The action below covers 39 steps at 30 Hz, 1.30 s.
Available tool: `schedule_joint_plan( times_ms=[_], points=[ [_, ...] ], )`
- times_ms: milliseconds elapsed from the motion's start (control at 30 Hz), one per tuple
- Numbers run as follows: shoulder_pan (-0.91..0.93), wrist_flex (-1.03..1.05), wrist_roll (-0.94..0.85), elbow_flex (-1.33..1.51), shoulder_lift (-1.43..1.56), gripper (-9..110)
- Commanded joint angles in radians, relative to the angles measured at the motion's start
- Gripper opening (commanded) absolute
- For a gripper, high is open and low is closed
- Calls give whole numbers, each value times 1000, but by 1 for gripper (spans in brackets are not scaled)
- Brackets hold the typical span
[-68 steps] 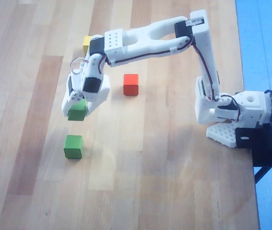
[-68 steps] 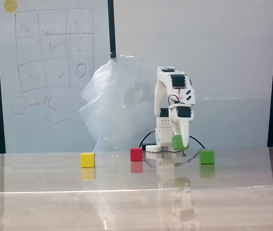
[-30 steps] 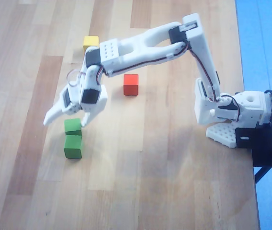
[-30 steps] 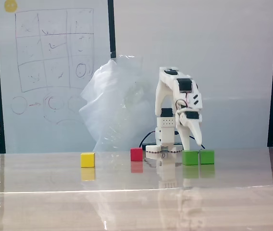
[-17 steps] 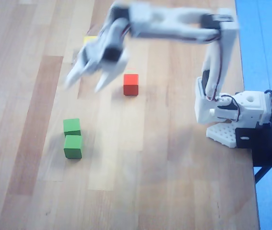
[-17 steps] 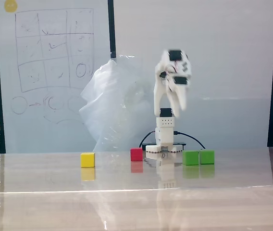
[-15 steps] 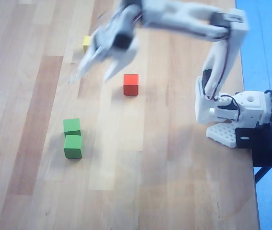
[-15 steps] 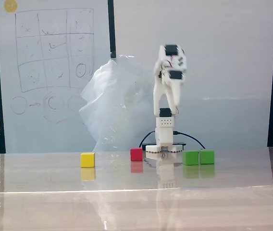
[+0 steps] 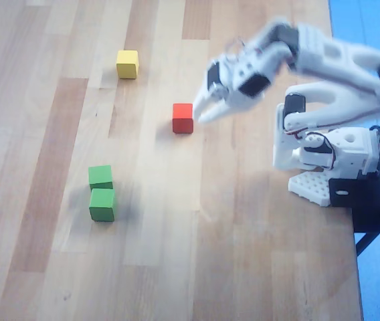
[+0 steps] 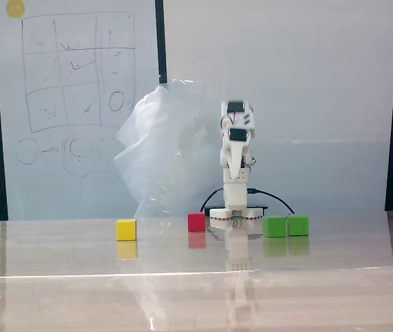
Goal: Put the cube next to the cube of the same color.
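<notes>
Two small green cubes lie side by side and touching at the lower left of the overhead view, one just above the other. In the fixed view they sit together to the right of the arm's base. My gripper is empty, with its jaws together. It hangs above the table just right of the red cube, far from the green pair. In the fixed view the gripper points down, raised above the table.
A yellow cube lies at the far side, left of the red cube in the fixed view. The arm's base stands at the table's right edge. A whiteboard and a plastic bag stand behind the table.
</notes>
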Motion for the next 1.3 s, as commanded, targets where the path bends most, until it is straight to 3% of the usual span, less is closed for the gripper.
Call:
schedule_joint_plan(
  times_ms=[0, 333, 1267],
  points=[
    [9, -69, 17, 163, 196, 0],
    [83, 120, 8, 356, 488, 0],
    [92, 123, 18, 350, 488, 0]
  ],
)
